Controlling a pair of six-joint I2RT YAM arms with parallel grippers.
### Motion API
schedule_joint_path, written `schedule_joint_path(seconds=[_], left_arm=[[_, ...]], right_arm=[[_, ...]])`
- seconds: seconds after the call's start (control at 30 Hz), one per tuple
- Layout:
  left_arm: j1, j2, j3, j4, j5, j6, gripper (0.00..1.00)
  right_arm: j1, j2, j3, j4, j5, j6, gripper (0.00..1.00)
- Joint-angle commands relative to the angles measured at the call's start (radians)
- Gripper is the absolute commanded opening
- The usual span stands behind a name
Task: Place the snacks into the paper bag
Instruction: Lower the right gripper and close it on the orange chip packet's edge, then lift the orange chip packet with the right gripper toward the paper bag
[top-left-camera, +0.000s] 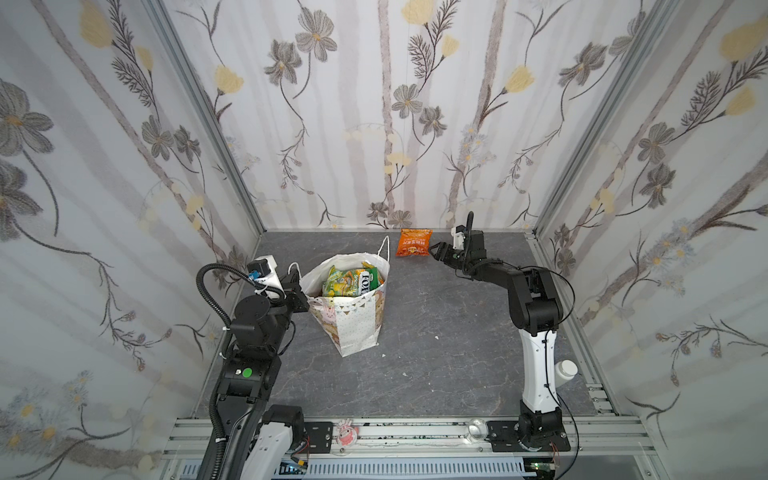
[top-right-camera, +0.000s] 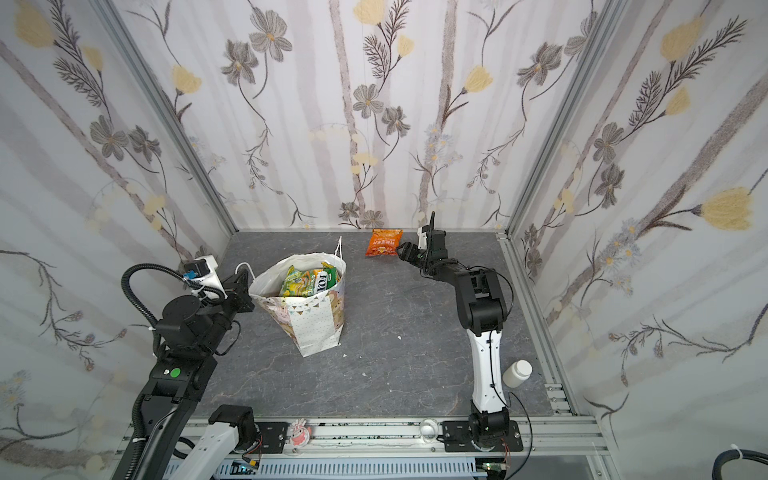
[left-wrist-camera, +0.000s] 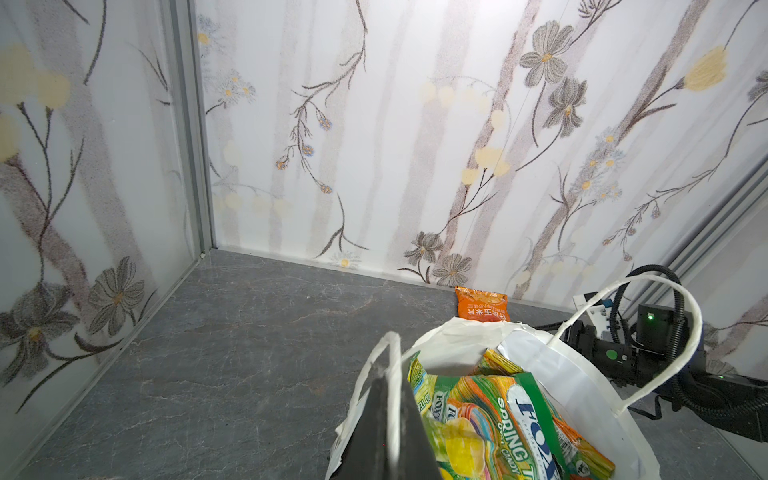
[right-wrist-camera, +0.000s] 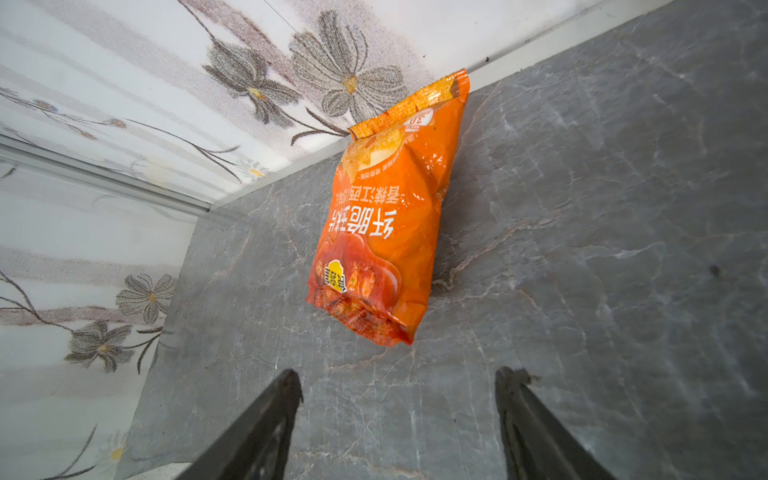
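- Right wrist view: right gripper (right-wrist-camera: 399, 395), jaws apart, near orange packet (right-wrist-camera: 386, 216) at grey tabletop's (right-wrist-camera: 582, 249) far edge, against floral wall (right-wrist-camera: 249, 62).
- Opposite, left gripper (left-wrist-camera: 386, 386) clamped on paper bag (left-wrist-camera: 561, 374).

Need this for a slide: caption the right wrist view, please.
Open right gripper faces an orange snack packet lying on the grey tabletop near the floral wall.

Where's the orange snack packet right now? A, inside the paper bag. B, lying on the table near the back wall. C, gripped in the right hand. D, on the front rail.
B: the orange packet lies on the table, outside the paper bag, just beyond the open, empty right hand.
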Motion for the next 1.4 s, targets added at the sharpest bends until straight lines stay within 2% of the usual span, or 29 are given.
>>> schedule_joint_path(seconds=[0.0, 0.17, 0.53, 0.83, 0.97, 1.03, 1.1, 1.2, 1.37], left_arm=[[0.000, -0.001, 0.001, 0.021, 0.002, -0.002, 0.07], [0.000, -0.003, 0.001, 0.021, 0.000, -0.003, 0.06], [0.001, -0.001, 0.002, 0.018, -0.002, 0.003, 0.06], [0.000, -0.001, 0.001, 0.018, -0.004, 0.005, 0.06], [0.001, 0.005, 0.009, 0.021, -0.010, 0.001, 0.06], [0.001, 0.001, 0.010, 0.021, -0.015, -0.005, 0.06], [0.000, -0.007, 0.004, 0.026, -0.016, -0.006, 0.06], [0.002, -0.009, 0.002, 0.021, -0.018, 0.004, 0.06], [0.000, -0.007, 0.004, 0.017, -0.017, 0.006, 0.07]], right_arm=[[0.005, 0.035, 0.045, 0.036, -0.012, 0.015, 0.73], [0.024, 0.085, 0.107, 0.007, -0.002, 0.000, 0.73], [0.035, 0.188, 0.219, 0.009, -0.026, 0.058, 0.71], [0.053, 0.243, 0.268, 0.037, -0.032, 0.097, 0.65], [0.052, 0.273, 0.307, 0.035, -0.028, 0.129, 0.50], [0.050, 0.294, 0.330, 0.040, -0.045, 0.152, 0.35], [0.050, 0.297, 0.332, 0.049, -0.045, 0.164, 0.25], [0.048, 0.289, 0.330, 0.052, -0.043, 0.166, 0.02], [0.040, 0.225, 0.254, 0.111, -0.053, 0.182, 0.00]])
